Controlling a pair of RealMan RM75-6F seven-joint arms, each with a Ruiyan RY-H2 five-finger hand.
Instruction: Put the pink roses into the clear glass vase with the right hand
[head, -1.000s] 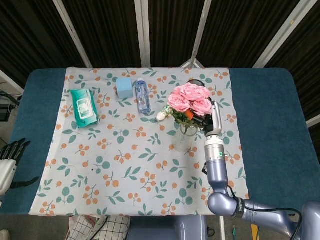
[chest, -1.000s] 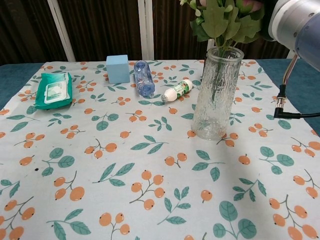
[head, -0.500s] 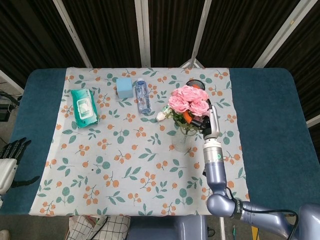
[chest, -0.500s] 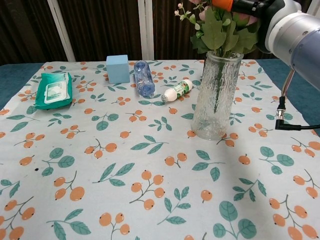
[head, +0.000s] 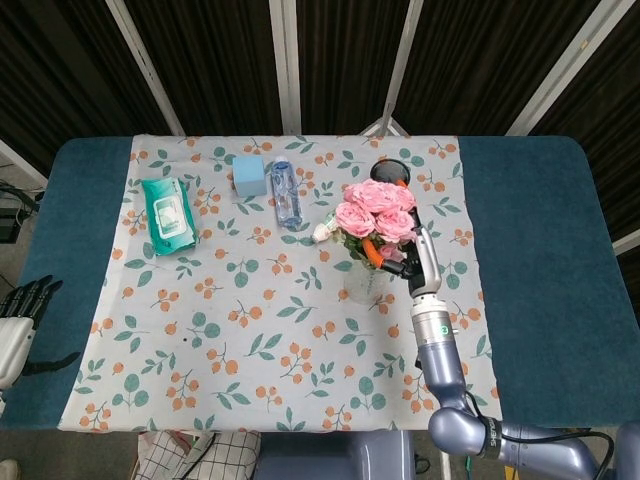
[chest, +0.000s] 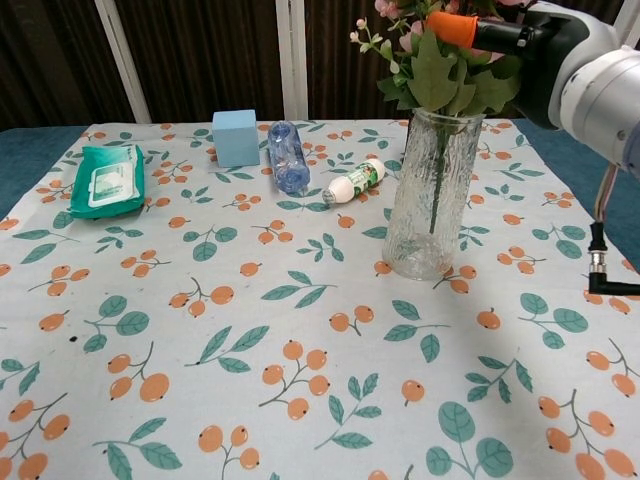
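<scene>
The pink roses (head: 376, 208) stand over the clear glass vase (chest: 431, 195), their green stem (chest: 437, 190) reaching well down inside the glass. My right hand (chest: 487, 37) is opening around the bunch well above the vase's rim, orange fingertips (chest: 451, 29) spread apart. In the head view the hand (head: 388, 250) shows beside the vase (head: 361, 283), partly under the blooms. My left hand (head: 20, 305) hangs off the table's left edge, holding nothing, fingers together.
On the floral cloth (head: 250, 330) lie a green wipes pack (head: 166, 214), a blue cube (head: 249, 175), a lying water bottle (head: 287, 192) and a small white bottle (chest: 355, 181) just left of the vase. A cable connector (chest: 598, 272) hangs at right.
The roses have sunk lower into the vase, and my right hand has come down with them into the chest view. The left hand has not moved.
</scene>
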